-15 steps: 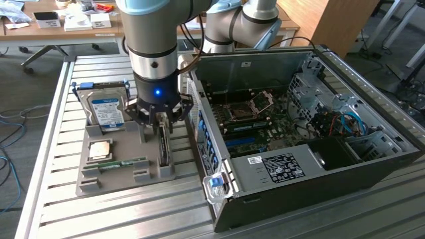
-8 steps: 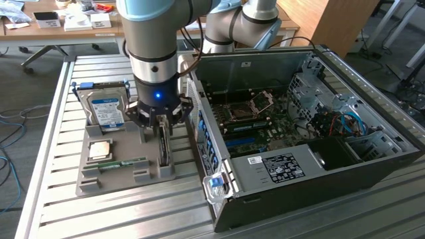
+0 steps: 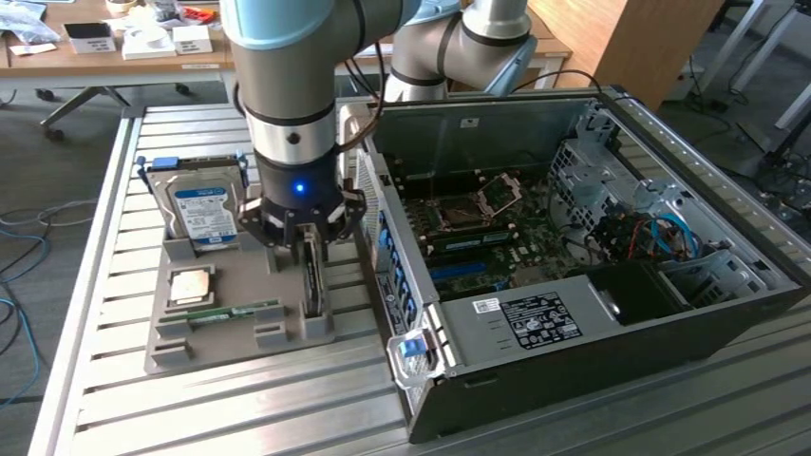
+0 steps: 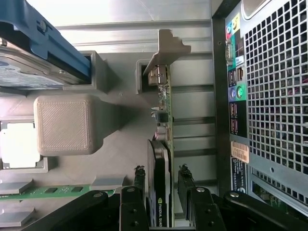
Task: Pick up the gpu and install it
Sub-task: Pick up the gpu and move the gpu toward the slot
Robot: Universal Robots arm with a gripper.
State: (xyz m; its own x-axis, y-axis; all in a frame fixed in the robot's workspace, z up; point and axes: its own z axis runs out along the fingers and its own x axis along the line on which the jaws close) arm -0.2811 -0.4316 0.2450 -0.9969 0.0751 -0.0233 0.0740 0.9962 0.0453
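Fingers (image 4: 185,180) of the tool (image 3: 311,258) stand part-open astride the gpu (image 4: 163,115), 1 on each face with a thin gap showing, while the card stands on edge in a slot of the gray tray (image 3: 165,353), at its edge nearest the computer case (image 3: 571,313), on the slatted desk (image 3: 254,408).

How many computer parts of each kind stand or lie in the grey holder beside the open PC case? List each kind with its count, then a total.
hard drive: 1
processor chip: 1
RAM stick: 1
gpu: 1
Total: 4
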